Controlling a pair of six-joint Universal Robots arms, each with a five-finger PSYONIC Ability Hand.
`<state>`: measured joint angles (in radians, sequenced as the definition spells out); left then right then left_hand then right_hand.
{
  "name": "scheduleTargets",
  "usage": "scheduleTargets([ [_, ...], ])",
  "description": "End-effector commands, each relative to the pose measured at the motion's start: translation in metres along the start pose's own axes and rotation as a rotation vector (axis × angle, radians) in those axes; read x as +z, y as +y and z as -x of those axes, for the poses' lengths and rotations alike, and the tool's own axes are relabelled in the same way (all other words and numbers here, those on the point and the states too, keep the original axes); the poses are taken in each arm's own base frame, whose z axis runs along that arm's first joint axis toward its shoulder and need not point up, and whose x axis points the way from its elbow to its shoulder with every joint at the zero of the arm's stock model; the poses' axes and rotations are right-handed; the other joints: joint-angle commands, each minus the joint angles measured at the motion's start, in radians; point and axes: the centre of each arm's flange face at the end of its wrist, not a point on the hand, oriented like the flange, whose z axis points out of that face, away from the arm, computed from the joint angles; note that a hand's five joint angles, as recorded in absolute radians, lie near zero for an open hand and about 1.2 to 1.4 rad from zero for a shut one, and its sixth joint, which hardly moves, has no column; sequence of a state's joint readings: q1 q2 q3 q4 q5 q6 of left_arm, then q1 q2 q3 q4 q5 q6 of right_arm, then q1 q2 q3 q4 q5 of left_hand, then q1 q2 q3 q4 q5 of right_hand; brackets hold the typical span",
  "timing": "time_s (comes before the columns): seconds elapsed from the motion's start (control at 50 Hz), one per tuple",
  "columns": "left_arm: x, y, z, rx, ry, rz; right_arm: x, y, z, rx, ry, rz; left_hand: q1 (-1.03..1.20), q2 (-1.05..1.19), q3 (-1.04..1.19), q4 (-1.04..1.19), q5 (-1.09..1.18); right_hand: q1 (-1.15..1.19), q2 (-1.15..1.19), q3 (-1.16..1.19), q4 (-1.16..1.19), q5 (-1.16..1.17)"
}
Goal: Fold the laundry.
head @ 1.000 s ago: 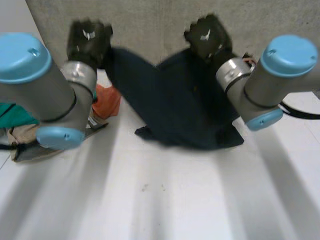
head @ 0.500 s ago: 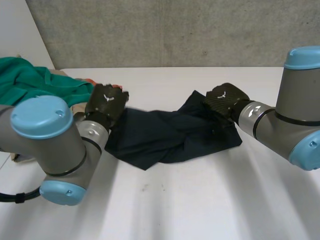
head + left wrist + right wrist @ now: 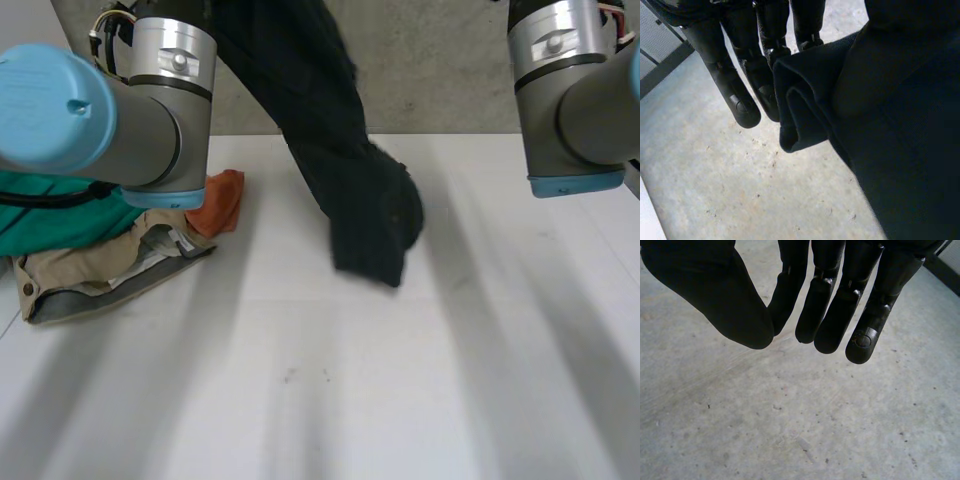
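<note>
A dark navy garment [image 3: 365, 215] hangs from high up beside my raised left arm [image 3: 120, 120], and its bunched lower end reaches down to the white table [image 3: 330, 400]. In the left wrist view my left hand [image 3: 740, 75] has straight fingers, with a folded edge of the garment [image 3: 890, 125] held against them at the thumb side. My right arm [image 3: 575, 90] is raised too. In the right wrist view my right hand [image 3: 830, 305] has straight fingers and thumb with nothing between them, facing the concrete wall.
A pile of laundry lies at the table's left: a green garment [image 3: 50, 215], an orange cloth [image 3: 222, 200] and beige trousers [image 3: 110, 270]. A concrete wall [image 3: 440, 70] stands behind the table.
Both arms have risen from the table. The dark garment, spread between both hands half a second ago, now hangs from the left hand alone; the right hand is off it.
</note>
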<state>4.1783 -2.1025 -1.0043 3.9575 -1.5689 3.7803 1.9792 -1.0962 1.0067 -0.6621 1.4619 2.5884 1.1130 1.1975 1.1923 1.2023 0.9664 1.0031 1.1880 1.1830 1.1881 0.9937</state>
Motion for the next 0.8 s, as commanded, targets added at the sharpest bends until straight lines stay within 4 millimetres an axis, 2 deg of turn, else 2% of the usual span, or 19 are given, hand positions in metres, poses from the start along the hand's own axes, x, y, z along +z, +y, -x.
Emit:
scheduleTargets([
  [0.02, -0.046, 0.000, -0.013, -0.076, 0.152, 0.104, -0.042, 0.001, 0.013, 0.050, -0.217, 0.156, 0.283, 0.199, 0.204, 0.194, 0.255, 0.393, 0.208, 0.213, 0.208, 0.228],
  [0.04, -0.060, 0.000, -0.019, -0.099, 0.201, 0.127, -0.053, 0.006, 0.019, 0.084, -0.264, 0.203, 0.283, 0.199, 0.204, 0.194, 0.255, 0.393, 0.208, 0.213, 0.208, 0.228],
  [0.1, -0.078, -0.007, -0.026, -0.129, 0.273, 0.139, -0.064, 0.018, 0.020, 0.132, -0.299, 0.278, 0.283, 0.199, 0.204, 0.194, 0.255, 0.393, 0.208, 0.213, 0.208, 0.228],
  [0.12, -0.088, -0.013, -0.029, -0.143, 0.312, 0.139, -0.070, 0.028, 0.016, 0.155, -0.315, 0.331, 0.283, 0.199, 0.204, 0.194, 0.255, 0.060, -0.125, -0.120, -0.125, -0.105],
  [0.18, -0.104, -0.020, -0.034, -0.158, 0.379, 0.152, -0.078, 0.042, 0.010, 0.189, -0.349, 0.398, 0.283, 0.199, 0.204, 0.194, 0.255, -0.497, -0.682, -0.677, -0.682, -0.662],
  [0.2, -0.115, -0.024, -0.036, -0.172, 0.423, 0.165, -0.084, 0.054, 0.011, 0.214, -0.382, 0.435, 0.283, 0.199, 0.204, 0.194, 0.255, -0.763, -0.948, -0.943, -0.948, -0.928],
  [0.22, -0.120, -0.025, -0.037, -0.180, 0.445, 0.173, -0.086, 0.061, 0.012, 0.227, -0.398, 0.454, 0.283, 0.199, 0.204, 0.194, 0.255, -0.829, -1.013, -1.009, -1.014, -0.994],
  [0.28, -0.138, -0.036, -0.038, -0.225, 0.538, 0.195, -0.093, 0.081, 0.017, 0.260, -0.446, 0.482, 0.283, 0.199, 0.204, 0.194, 0.255, -0.829, -1.013, -1.009, -1.014, -0.994],
  [0.44, -0.172, -0.061, -0.034, -0.338, 0.687, 0.246, -0.098, 0.097, 0.029, 0.315, -0.605, 0.424, 0.283, 0.199, 0.204, 0.194, 0.255, -0.829, -1.013, -1.009, -1.014, -0.994],
  [0.6, -0.208, -0.090, -0.045, -0.421, 0.793, 0.280, -0.113, 0.093, 0.049, 0.386, -0.749, 0.386, 0.283, 0.199, 0.204, 0.194, 0.255, -0.829, -1.013, -1.009, -1.014, -0.994],
  [0.68, -0.218, -0.099, -0.045, -0.436, 0.818, 0.280, -0.122, 0.097, 0.060, 0.406, -0.770, 0.402, 0.283, 0.199, 0.204, 0.194, 0.255, -0.829, -1.013, -1.009, -1.014, -0.994],
  [0.8, -0.230, -0.111, -0.042, -0.448, 0.849, 0.288, -0.117, 0.076, 0.084, 0.387, -0.802, 0.321, 0.283, 0.199, 0.204, 0.194, 0.255, -0.829, -1.013, -1.009, -1.014, -0.994],
])
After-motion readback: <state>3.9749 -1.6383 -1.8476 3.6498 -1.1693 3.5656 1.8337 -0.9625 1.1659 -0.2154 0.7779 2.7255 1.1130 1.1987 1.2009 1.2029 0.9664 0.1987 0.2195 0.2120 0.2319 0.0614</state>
